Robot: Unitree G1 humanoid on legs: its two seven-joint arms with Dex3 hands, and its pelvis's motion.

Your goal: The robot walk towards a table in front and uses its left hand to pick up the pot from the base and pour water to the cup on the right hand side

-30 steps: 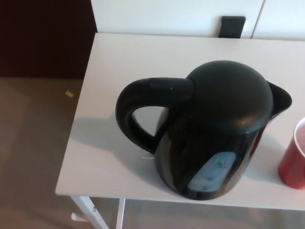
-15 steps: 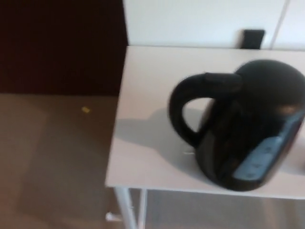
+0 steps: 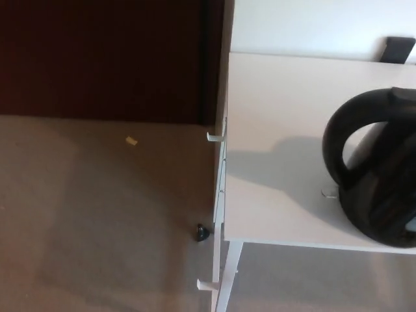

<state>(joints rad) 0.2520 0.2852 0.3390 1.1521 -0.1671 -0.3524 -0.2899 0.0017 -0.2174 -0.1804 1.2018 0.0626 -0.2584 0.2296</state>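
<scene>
At the bottom of the frame the white leg [image 3: 229, 276] of the counter is seen, with a small dark object [image 3: 203, 232] on the carpeted floor [image 3: 97, 227] just beside it. Above that, the white counter [image 3: 273, 143] fills the right half, and the black pot [image 3: 380, 172] is cut off by the right edge, its looped handle [image 3: 338, 146] turned toward picture left. The base under it cannot be made out, and the cup is not shown. Neither hand is in view, so the state of the fingers cannot be told. The approach appears largely done; the grasp, the lift and the pour are all judged to be left. Compared with the earlier frames, the whole picture is shifted: the pot is carried from centre to the right edge and more floor is exposed, which is read as camera movement. At the upper left a dark wall panel [image 3: 104, 58] is seen.
</scene>
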